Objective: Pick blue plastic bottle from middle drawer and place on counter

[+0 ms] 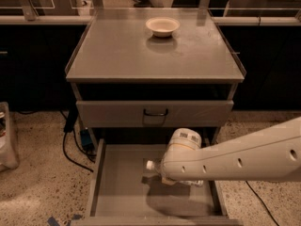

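The blue plastic bottle (154, 169) lies on its side in the open middle drawer (117, 178). Its white cap (149, 165) points left and most of its body is hidden under my arm. A bit of its label end shows at the right (193, 182). My gripper (171, 175) is at the end of the cream arm that reaches in from the right. It sits right over the bottle, under the round wrist (184, 142). The grey counter (122, 51) is the cabinet's top, above and behind the drawer.
A shallow cream bowl (162, 26) stands at the back middle of the counter. A shut drawer front with a black handle (155, 113) sits above the open drawer. Cables and a blue plug (85, 138) lie on the floor at the left. Dark cabinets stand on both sides.
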Tool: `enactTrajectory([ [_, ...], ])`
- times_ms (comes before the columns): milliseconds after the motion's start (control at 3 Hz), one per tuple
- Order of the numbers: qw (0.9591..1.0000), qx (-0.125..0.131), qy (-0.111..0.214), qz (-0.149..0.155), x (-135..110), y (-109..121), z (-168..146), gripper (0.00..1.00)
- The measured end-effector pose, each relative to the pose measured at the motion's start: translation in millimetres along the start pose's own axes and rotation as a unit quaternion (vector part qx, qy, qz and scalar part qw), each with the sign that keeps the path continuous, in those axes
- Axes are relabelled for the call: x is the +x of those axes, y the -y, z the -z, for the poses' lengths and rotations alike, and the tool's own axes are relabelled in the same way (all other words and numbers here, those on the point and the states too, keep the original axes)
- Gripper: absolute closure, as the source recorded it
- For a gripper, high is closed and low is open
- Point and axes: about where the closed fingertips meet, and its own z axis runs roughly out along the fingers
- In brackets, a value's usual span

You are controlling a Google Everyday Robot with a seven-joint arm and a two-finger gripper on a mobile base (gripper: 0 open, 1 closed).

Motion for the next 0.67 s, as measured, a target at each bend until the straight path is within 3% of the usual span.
enactTrajectory([
  [333, 0.9994, 0.033, 0.0, 0.01, -8, 20, 41, 1.0],
  [667, 0.9965, 0.079, -0.006, 0.026, -23, 47, 103, 1.0],
])
